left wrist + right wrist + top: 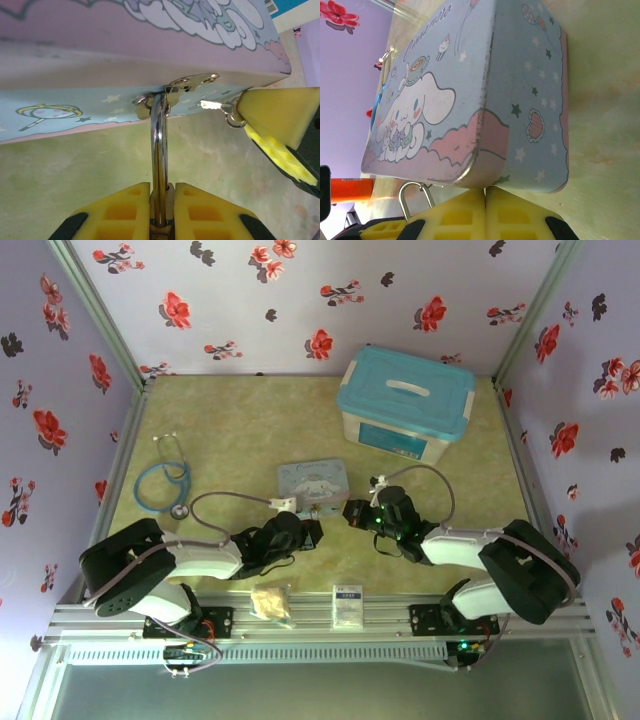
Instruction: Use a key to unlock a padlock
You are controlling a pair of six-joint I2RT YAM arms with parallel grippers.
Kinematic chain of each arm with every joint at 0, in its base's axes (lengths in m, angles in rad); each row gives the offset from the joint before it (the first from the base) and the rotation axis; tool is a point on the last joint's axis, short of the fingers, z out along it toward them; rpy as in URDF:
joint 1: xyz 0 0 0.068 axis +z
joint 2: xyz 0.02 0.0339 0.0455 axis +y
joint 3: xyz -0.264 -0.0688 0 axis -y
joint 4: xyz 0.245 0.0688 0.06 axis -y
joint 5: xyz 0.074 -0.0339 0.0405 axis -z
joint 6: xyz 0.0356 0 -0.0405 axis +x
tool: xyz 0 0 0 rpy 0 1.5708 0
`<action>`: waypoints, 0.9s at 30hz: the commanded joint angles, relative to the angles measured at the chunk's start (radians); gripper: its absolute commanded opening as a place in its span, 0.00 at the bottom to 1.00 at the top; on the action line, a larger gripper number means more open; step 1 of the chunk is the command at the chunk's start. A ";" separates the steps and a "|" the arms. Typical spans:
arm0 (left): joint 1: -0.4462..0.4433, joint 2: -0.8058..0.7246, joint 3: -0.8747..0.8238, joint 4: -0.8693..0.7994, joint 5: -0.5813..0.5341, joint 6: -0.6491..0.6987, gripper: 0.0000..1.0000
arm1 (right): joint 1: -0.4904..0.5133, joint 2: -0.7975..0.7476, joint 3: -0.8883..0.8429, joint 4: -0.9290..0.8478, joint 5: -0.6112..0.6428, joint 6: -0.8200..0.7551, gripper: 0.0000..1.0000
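The left claw (160, 200) buries the body of the padlock (159, 135) between its pads.

Lilac walls (300, 290) with red flower print on three sides; mottled yellow-green tabletop (240, 410); aluminium rail (320, 632) at near edge

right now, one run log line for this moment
left end effector: shut on padlock | right end effector: shut on key | padlock on tin hasp | key beside hasp, not inserted
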 commanded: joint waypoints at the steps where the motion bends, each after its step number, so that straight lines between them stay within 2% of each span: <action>1: -0.002 -0.041 -0.021 0.143 -0.083 -0.031 0.00 | -0.007 -0.032 -0.015 0.032 -0.038 0.038 0.00; 6: 0.007 0.024 -0.044 0.304 -0.107 -0.058 0.00 | 0.009 -0.180 -0.084 -0.165 0.035 0.111 0.00; 11: 0.007 0.124 -0.023 0.430 -0.076 -0.108 0.00 | 0.053 -0.322 -0.162 -0.226 0.112 0.225 0.00; 15: 0.006 0.208 -0.007 0.509 -0.054 -0.177 0.00 | 0.112 -0.374 -0.186 -0.232 0.207 0.305 0.00; 18: 0.003 0.275 -0.003 0.594 -0.056 -0.238 0.00 | 0.169 -0.328 -0.205 -0.141 0.287 0.370 0.00; 24: -0.013 0.345 0.018 0.670 -0.062 -0.303 0.00 | 0.216 -0.098 -0.268 0.265 0.375 0.458 0.00; 27: -0.014 0.343 0.003 0.689 -0.088 -0.320 0.00 | 0.232 -0.076 -0.263 0.288 0.402 0.447 0.00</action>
